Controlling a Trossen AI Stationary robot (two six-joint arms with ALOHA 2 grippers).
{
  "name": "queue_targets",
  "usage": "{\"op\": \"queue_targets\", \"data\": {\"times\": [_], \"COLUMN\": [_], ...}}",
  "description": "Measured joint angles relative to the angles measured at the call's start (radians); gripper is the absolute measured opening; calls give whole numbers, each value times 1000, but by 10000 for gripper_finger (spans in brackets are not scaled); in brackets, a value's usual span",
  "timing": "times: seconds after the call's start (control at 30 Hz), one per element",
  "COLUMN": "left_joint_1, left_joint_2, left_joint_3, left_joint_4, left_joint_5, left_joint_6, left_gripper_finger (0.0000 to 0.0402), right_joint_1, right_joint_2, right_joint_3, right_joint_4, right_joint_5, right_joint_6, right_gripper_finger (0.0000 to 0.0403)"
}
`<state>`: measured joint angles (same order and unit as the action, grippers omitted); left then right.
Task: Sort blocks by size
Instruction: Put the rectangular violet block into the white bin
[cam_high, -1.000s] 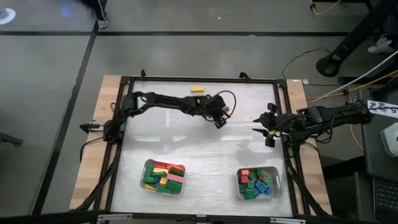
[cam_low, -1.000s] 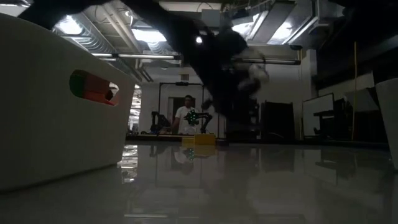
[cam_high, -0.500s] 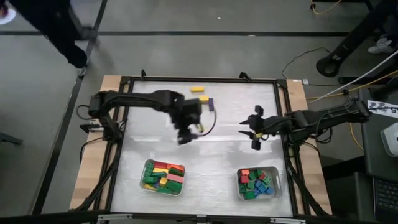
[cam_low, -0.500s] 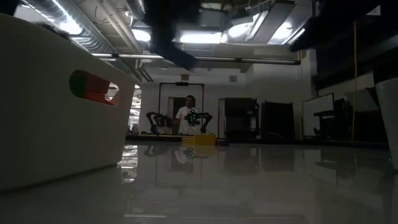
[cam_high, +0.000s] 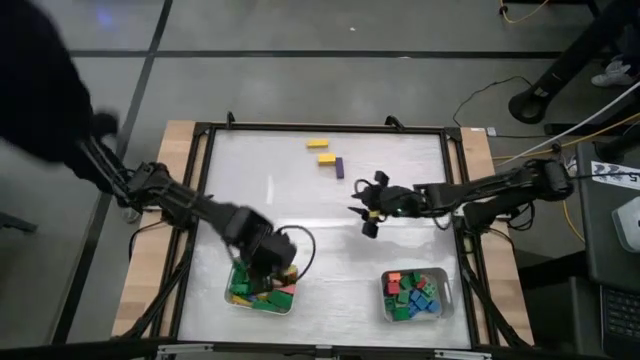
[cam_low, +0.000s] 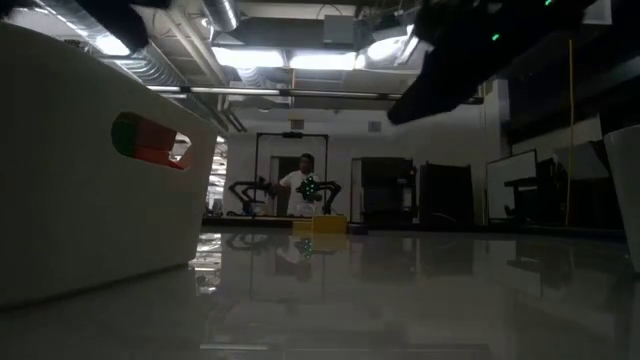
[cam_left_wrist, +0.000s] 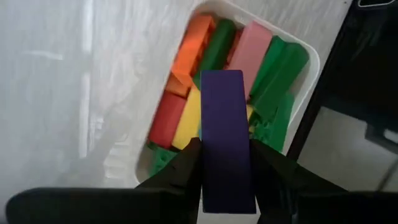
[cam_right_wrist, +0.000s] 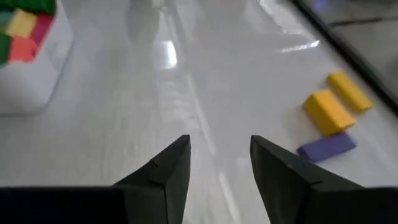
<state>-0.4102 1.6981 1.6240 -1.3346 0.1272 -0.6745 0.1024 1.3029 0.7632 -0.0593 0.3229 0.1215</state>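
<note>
- In the high view the left arm reaches from the frame's left edge down to the lower middle-left, its left gripper (cam_high: 262, 272) poised over the left tray (cam_high: 240, 301) of long blocks.
- The left wrist view shows that claw pinching a long purple block (cam_left_wrist: 227, 140) between its two fingers (cam_left_wrist: 184, 169), directly above the tray's red, yellow, orange, pink and green long blocks (cam_left_wrist: 239, 59).
- The right arm stretches from the right edge towards the frame's centre; the right gripper (cam_high: 366, 207) hangs above bare table with its fingers spread and nothing between them, as the right wrist view confirms (cam_right_wrist: 219, 163).
- Only the right wrist view shows the loose pieces close up: two yellow blocks (cam_right_wrist: 328, 111) and a smaller purple block (cam_right_wrist: 327, 147), lying near the top middle of the table in the high view.
- The right tray (cam_high: 447, 297), lower right, holds short blocks (cam_high: 414, 293) in green, blue and red.
- The table (cam_high: 395, 160) is white and glossy inside a black frame.
- The low view looks across it into a dim room with ceiling lights, where a person (cam_low: 300, 188) stands far back.
</note>
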Motion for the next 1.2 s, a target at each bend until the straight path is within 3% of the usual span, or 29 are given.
{"op": "queue_targets", "data": {"times": [0.1,0.27,0.5,0.77,1.0,1.2], "left_joint_1": [-80,-197,-296,-303,-296,-293], "left_joint_2": [3,10,11,12,11,10], "left_joint_3": [0,-22,-158,-284,-300,-301], "left_joint_4": [9,17,102,288,299,295], "left_joint_5": [-71,-167,-189,-182,-146,-180], "left_joint_6": [-119,-355,-647,-665,-562,-509], "left_gripper_finger": [103,103,119,153,184,186], "right_joint_1": [-47,-114,-215,-289,-295,-324], "right_joint_2": [53,106,131,164,255,384], "right_joint_3": [0,1,1,0,13,124], "right_joint_4": [36,72,134,177,250,245], "right_joint_5": [-61,-63,-45,8,100,121], "right_joint_6": [0,1,114,275,312,346], "right_gripper_finger": [168,168,168,168,168,168]}}
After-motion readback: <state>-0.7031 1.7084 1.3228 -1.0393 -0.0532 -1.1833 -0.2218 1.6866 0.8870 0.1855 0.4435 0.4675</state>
